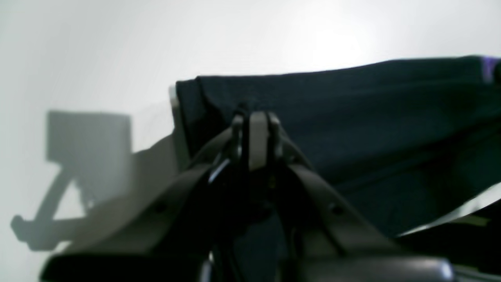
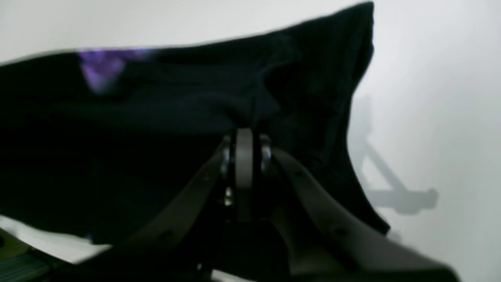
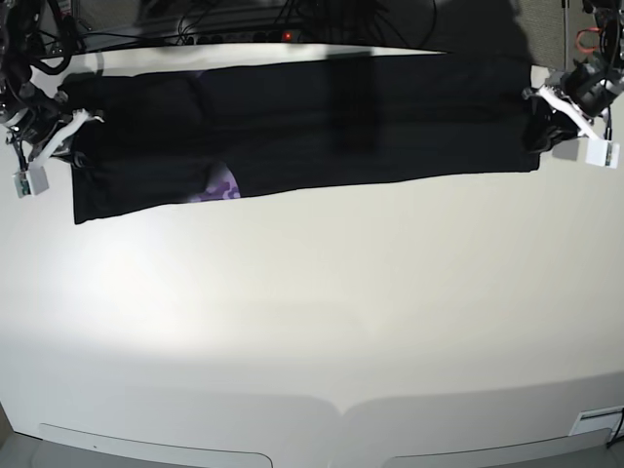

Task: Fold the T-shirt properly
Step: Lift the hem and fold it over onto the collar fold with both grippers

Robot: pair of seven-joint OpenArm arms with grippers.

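Up close in the left wrist view, the left tool [image 1: 256, 117] has its jaws pressed together on a fold of the T-shirt [image 1: 352, 117], whose black cloth spreads away to the right of the tool and ends in a hemmed edge just to its left; a scrap of purple print [image 1: 489, 68] shows at the far right, too blurred to read. Beyond the tool lies the pale bench [image 1: 117, 47], bare and softly lit, with the tool's grey shadow cast on it to the left. Next, in the right wrist view, the right tool [image 2: 244, 141] is likewise clamped on a bunch of black cloth; the T-shirt [image 2: 156, 117] hangs to its left and drapes down past its right side, with a blurred purple patch [image 2: 100, 66] up to the left, no writing legible. Finally, in the base view, the T-shirt [image 3: 312, 117] stretches as a long dark band between the right tool [image 3: 68, 122] and the left tool [image 3: 546, 107] along the far side of the cream bench [image 3: 312, 322], a bit of purple print [image 3: 222, 187] peeking at its near edge. Behind the bench run dark cables [image 3: 244, 19] with one small red light [image 3: 285, 36].
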